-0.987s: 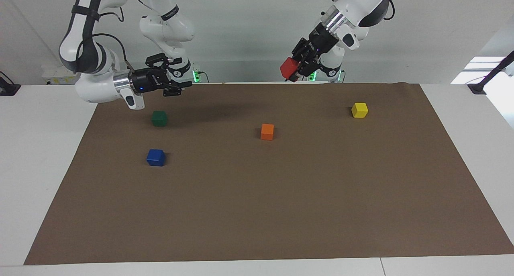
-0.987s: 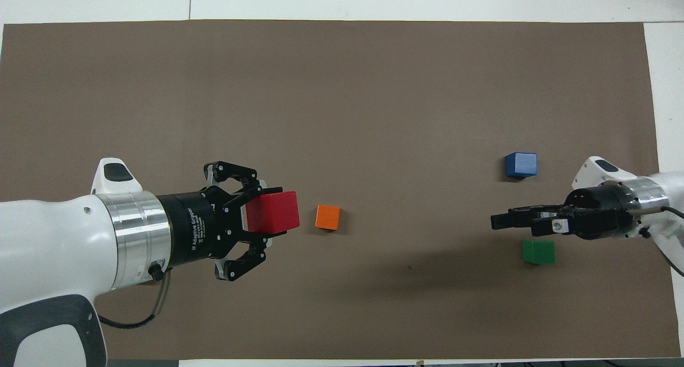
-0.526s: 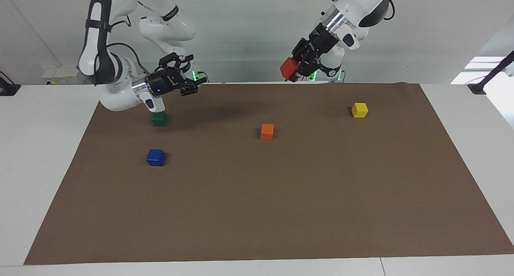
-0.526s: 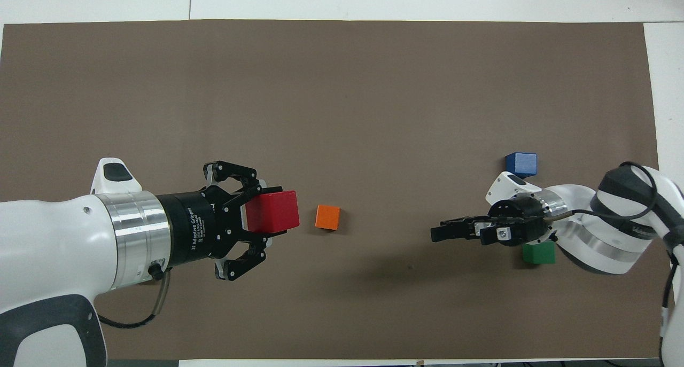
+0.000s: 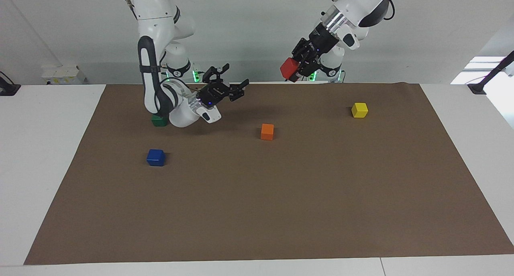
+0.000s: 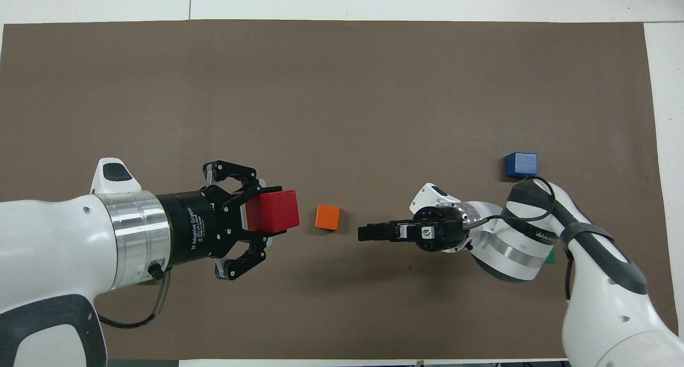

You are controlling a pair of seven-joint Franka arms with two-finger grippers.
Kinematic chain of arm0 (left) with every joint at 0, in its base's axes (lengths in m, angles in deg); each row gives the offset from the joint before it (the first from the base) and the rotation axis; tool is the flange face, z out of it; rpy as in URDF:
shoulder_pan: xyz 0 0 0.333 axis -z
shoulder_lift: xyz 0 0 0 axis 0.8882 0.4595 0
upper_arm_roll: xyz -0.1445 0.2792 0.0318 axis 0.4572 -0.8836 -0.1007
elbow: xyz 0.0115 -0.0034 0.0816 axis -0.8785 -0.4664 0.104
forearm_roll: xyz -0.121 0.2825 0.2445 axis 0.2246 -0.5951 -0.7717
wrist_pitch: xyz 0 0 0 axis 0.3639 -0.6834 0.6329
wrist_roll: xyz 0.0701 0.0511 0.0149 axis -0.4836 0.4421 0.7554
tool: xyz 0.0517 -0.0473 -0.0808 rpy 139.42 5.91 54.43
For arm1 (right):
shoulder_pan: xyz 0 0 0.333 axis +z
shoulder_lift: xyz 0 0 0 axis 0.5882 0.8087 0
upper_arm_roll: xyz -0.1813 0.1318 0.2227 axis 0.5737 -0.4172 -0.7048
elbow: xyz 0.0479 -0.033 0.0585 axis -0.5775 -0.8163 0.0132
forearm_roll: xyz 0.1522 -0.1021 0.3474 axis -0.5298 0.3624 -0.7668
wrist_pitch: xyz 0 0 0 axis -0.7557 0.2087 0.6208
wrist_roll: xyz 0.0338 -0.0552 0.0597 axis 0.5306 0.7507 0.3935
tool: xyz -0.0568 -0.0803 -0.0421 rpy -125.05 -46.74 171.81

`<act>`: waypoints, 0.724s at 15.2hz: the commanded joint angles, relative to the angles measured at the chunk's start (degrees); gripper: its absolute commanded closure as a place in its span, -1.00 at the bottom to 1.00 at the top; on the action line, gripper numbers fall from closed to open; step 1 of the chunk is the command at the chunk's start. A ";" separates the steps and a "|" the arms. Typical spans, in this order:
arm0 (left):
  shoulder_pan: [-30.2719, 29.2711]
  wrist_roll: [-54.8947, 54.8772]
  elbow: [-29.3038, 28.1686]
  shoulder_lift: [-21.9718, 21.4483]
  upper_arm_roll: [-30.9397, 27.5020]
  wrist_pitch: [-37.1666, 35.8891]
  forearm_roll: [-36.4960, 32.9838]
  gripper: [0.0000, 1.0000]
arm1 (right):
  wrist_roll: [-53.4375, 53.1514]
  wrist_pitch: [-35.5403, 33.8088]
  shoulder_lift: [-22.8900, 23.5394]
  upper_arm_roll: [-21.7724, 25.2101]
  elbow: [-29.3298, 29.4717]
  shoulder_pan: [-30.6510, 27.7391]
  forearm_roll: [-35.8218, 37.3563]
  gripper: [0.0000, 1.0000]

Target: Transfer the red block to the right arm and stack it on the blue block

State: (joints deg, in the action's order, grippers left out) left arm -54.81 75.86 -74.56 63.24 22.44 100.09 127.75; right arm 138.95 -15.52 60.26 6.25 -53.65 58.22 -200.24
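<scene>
Most of the green block (image 6: 550, 257) hides under the right arm (image 6: 513, 247), pincer (image 5: 229, 84) spread.

Left hand (image 5: 296, 69) grips red block (image 5: 287, 67) aloft; right hand (image 5: 232, 86) spread, empty.

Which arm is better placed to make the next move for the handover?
Right, probably. The right gripper is open and empty, pointing toward the red block held up by the left gripper, with a gap between them.

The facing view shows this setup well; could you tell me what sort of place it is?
Probably a robotics lab test bench: two white arms at a white table, a brown mat over it, and small coloured cubes such as the orange block and yellow block.
</scene>
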 commanded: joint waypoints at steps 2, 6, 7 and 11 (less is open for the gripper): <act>0.69 0.81 -1.57 -1.52 -0.19 1.23 0.81 1.00 | 1.43 0.13 2.60 0.00 2.69 4.25 -6.10 -1.00; 1.47 1.07 -1.66 -1.61 -0.10 1.06 0.81 1.00 | 1.69 4.69 2.60 -0.09 5.07 7.59 -9.53 -1.00; 2.61 1.60 -1.92 -1.70 -0.10 1.06 0.81 1.00 | 1.78 5.84 2.77 -0.09 5.60 8.91 -10.94 -1.00; 5.17 5.20 -2.71 -1.79 -0.19 1.32 0.81 1.00 | 2.22 8.58 3.39 -0.18 7.18 10.24 -12.18 -1.00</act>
State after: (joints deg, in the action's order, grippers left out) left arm -51.34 79.22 -74.77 63.21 22.82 100.08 127.76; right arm 140.00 -7.57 62.60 6.15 -47.94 68.47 -211.41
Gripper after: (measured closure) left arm 0.454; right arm 0.000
